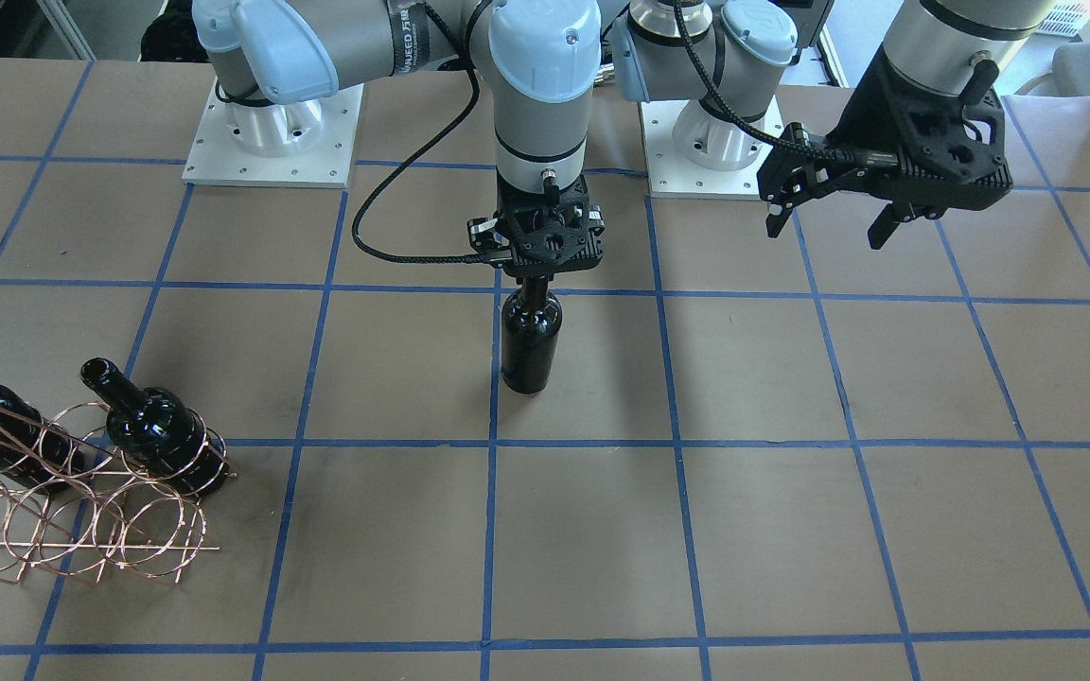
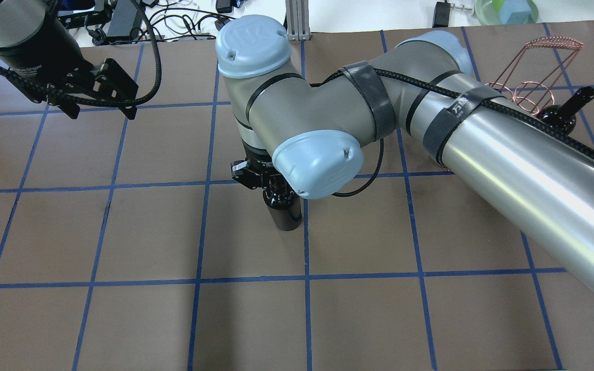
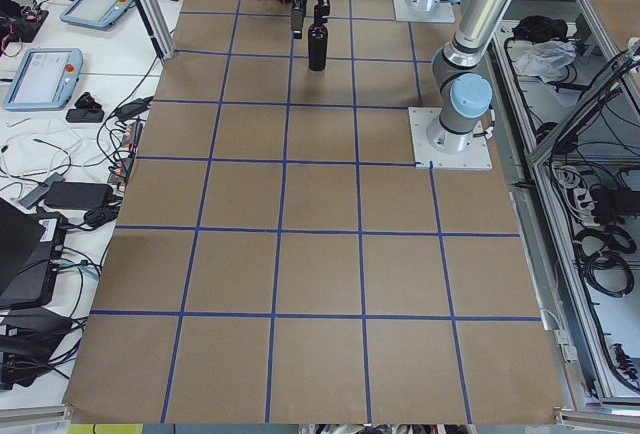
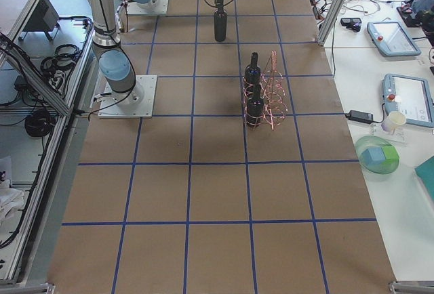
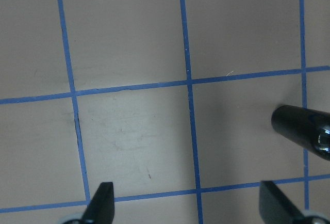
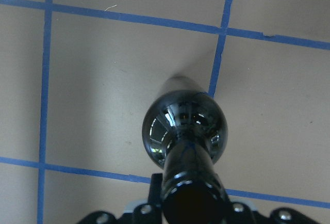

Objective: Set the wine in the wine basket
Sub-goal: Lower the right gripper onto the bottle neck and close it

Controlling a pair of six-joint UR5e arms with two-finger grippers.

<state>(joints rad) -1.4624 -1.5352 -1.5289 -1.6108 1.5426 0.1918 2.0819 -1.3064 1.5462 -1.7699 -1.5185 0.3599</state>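
Right end effector point(image 1: 545, 270) is clamped on the neck of the wine point(image 1: 531, 345), upright mid-bench point(image 1: 791, 530), well apart from the basket point(image 1: 81, 530). Left end effector point(image 1: 831, 227) hangs open, empty. Best play: lift straight, tilt, then feed a free loop clear of the racked bottles point(image 1: 162, 435). The wine has no label, and the strap point(image 1: 410, 38) lettering is unreadable.

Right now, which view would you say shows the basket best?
The front-facing view: the basket is large, its loops clear, with two bottles in it, though the frame edge crops it. Exterior right shows it whole but small. Overhead, the right arm hides most of it; exterior left shows a sliver; the wrist views miss it.
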